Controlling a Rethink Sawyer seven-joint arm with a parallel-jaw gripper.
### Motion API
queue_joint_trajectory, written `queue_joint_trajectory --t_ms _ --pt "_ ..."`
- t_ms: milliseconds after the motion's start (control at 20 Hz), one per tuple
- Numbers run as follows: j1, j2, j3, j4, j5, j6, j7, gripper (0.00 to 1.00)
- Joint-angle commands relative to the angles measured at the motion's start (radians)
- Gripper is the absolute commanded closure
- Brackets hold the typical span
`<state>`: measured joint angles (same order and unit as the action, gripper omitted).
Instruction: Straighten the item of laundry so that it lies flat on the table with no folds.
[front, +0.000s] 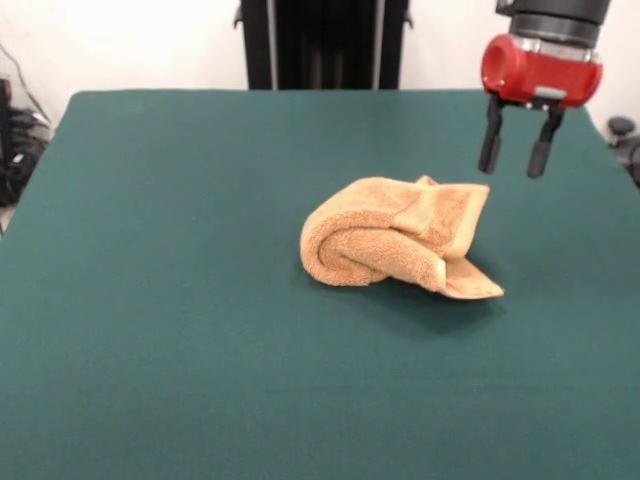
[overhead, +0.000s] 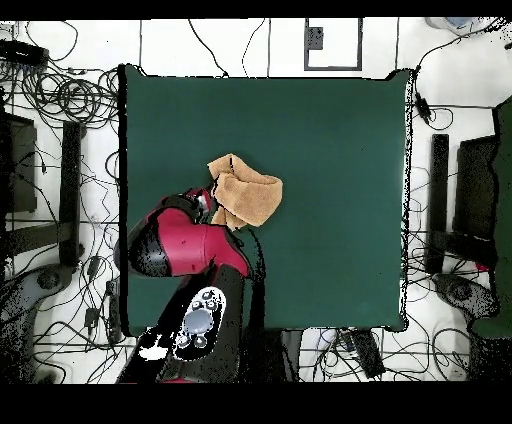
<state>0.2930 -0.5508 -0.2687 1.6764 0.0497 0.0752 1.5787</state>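
Towel's (overhead: 250, 195) near edge under the arm (overhead: 190, 245) overhead.

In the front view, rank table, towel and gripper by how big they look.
1. Table, by far the largest.
2. Towel, bunched up.
3. Gripper, smallest, open above the table; its distance from the camera differs, so true size is unsure.

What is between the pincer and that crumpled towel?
Nothing: in the front view only bare green table separates the open pincer from the towel.

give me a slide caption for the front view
Open gripper hangs above the green table, just beyond a crumpled, rolled-up orange towel.
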Motion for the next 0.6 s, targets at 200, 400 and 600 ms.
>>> queue_joint_trajectory --t_ms 200,400,600 --pt "0.004 0.163 0.053 -0.102 0.003 0.06 0.135 0.0" --pt "0.015 0.177 0.04 -0.117 0.002 0.077 0.138 0.0" --pt "0.029 0.191 0.019 -0.14 0.01 0.161 0.134 0.0"
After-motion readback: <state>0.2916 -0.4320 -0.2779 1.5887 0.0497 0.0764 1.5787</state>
